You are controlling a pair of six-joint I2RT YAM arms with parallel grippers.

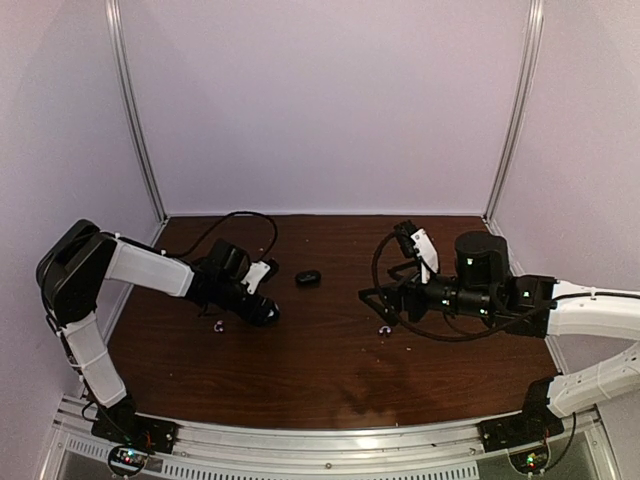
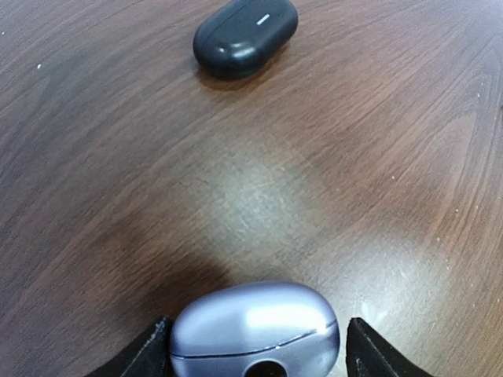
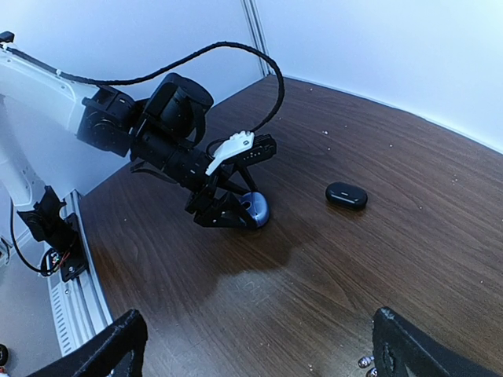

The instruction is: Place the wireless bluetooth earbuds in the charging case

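Observation:
The grey-blue charging case (image 2: 255, 330) lies on the table with its lid shut, and also shows in the right wrist view (image 3: 258, 209). My left gripper (image 2: 255, 357) straddles it: the left finger touches the shell, and the right finger (image 2: 377, 357) stands a small gap off. One pale-purple earbud (image 1: 218, 325) lies on the table just left of that gripper. The other earbud (image 1: 383, 328) lies below my right gripper (image 1: 385, 300) and shows at the bottom edge of its wrist view (image 3: 365, 363). My right gripper (image 3: 267, 353) is wide open and empty above the table.
A second, black oval case (image 1: 308, 278) lies shut on the brown wooden table (image 1: 330, 370), beyond the grey-blue one; it also shows in the left wrist view (image 2: 245, 35) and the right wrist view (image 3: 346, 195). White walls enclose the back and sides.

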